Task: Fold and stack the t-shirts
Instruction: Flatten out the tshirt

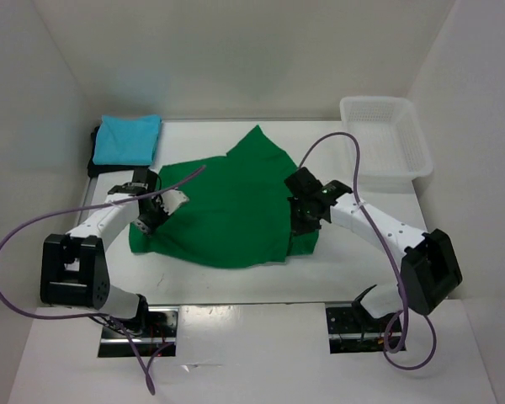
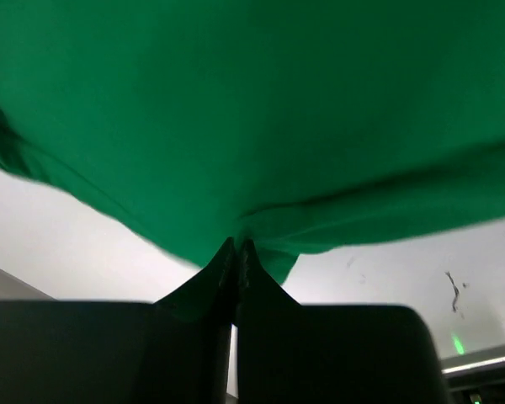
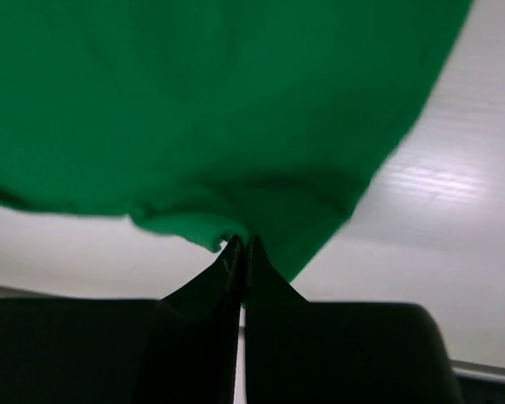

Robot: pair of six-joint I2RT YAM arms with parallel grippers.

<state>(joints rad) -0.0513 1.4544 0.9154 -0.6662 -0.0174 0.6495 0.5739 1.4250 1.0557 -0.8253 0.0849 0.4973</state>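
Pinching the green t-shirt (image 1: 227, 210), left hand (image 2: 237, 252) and right hand (image 3: 242, 248) clamped tight, fingertips (image 2: 225, 268) half buried in cloth.

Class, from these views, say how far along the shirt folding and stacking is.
Done: the turquoise shirt lies folded on the black shirt. In hand: left pincer and right pincer each pinch the spread green shirt. Left: folding it and adding it to the stack.

A white mesh basket (image 1: 393, 177) sits at the table's (image 1: 236, 282) far-right corner.
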